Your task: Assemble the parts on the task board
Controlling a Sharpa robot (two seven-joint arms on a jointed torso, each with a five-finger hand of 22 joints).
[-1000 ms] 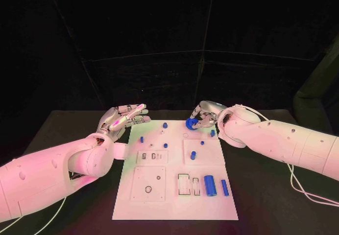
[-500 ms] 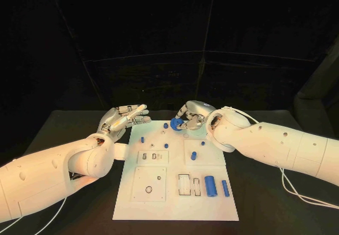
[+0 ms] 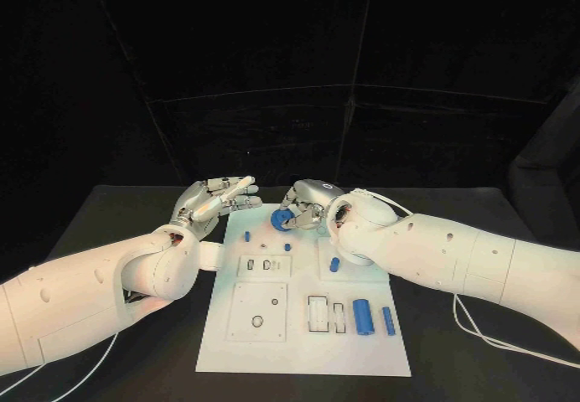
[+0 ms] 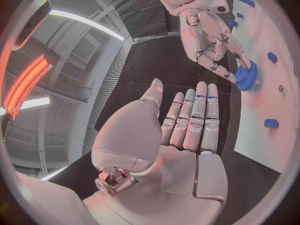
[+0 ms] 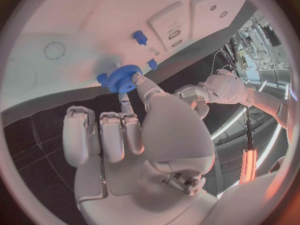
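The white task board point(image 3: 302, 352) lies in the middle of the black table. My right hand point(image 3: 312, 203) hovers over the board's far left part and pinches a blue gear point(image 3: 282, 219) at its fingertips; the gear point(image 5: 120, 79) hangs just above the board point(image 5: 56, 20) in the right wrist view. My left hand point(image 3: 218, 198) is raised beside the board's far left corner, palm flat and fingers stretched out, holding nothing. From the left wrist, the left hand point(image 4: 181, 130) faces the right hand point(image 4: 209, 35) and the gear point(image 4: 247, 77).
Small blue pegs point(image 3: 246, 236) point(image 3: 287, 248) stand on the board near the gear, another point(image 3: 335, 264) further right. Two blue cylinders point(image 3: 361, 316) point(image 3: 388, 320) lie at the near right. Recessed plates with slots point(image 3: 257, 266) and a round hole point(image 3: 256, 322) sit on the left half.
My right hand has carried the gear leftward across the far end of the board, closer to my left hand. The left hand has barely moved.
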